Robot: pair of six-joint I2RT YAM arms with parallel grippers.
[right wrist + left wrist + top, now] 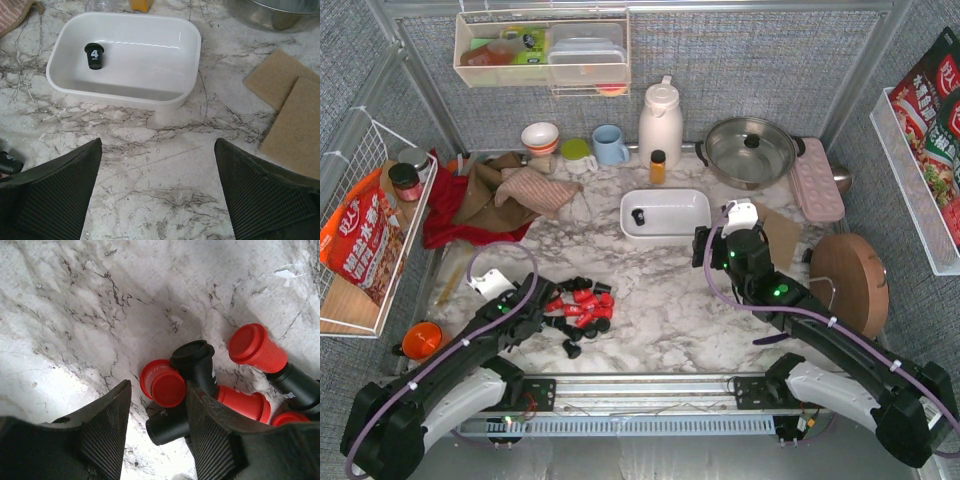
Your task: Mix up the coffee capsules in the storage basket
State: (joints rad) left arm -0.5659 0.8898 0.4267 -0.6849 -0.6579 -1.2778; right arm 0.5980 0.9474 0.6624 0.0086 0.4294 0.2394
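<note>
The white storage basket [665,197] sits mid-table and holds one black capsule [638,216], marked "4" in the right wrist view [95,55]. The other red and black coffee capsules [578,305] lie in a loose pile on the marble at the front left. My left gripper [540,300] is open at the pile's left edge. In the left wrist view [158,400] a black capsule [170,424] lies between the jaws against the right finger [215,435], with a red capsule [162,383] just beyond. My right gripper [708,245] is open and empty over bare marble, just in front of the basket [190,40].
A steel pot [750,150], a white thermos [660,120], cups and a small orange bottle [658,166] stand at the back. Cloths [500,195] lie back left. A pink tray [815,178], brown pads [287,100] and a round wooden board [848,280] are at the right.
</note>
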